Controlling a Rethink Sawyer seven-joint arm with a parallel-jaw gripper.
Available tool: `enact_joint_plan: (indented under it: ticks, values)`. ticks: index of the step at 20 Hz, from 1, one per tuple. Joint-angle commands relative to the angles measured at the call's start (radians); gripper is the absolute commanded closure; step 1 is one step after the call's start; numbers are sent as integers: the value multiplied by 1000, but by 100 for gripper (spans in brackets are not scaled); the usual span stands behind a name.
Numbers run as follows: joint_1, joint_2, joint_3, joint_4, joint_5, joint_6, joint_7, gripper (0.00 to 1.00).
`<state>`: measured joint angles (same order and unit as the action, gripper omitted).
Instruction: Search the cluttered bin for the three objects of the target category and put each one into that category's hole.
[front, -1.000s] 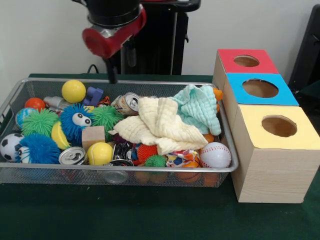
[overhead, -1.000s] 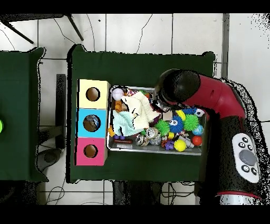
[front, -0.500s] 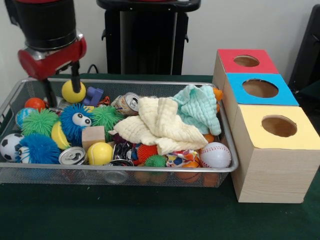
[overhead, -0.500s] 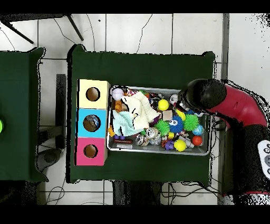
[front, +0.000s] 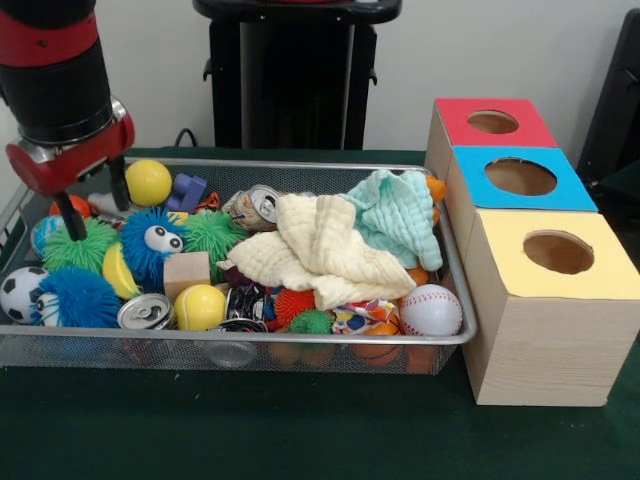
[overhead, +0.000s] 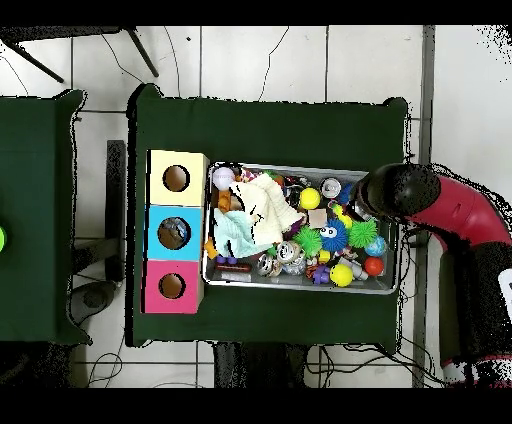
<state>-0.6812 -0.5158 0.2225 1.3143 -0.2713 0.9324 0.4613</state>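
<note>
We see the wire bin packed tight, cloths burying its middle, so a grab could snag neighbours or miss hidden targets. The gripper hangs open and empty over the green spiky ball at the bin's end farthest from the boxes.

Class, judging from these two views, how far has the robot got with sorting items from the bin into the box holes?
Done: nothing visibly; the yellow box, blue box and red box show no items. In hand: the gripper, fingers open and empty, hangs over the green spiky ball at the mesh bin's end. Left: seemingly all three picks.
</note>
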Motion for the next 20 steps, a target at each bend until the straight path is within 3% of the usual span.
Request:
enact_joint_plan:
  ticks: [1, 10, 20]
  values:
    - [-8, 74, 143, 25, -81, -54, -146, 0]
    - [-21, 82, 160, 45, -114, -15, -116, 0]
    - [7, 87, 111, 34, -167, 82, -73, 0]
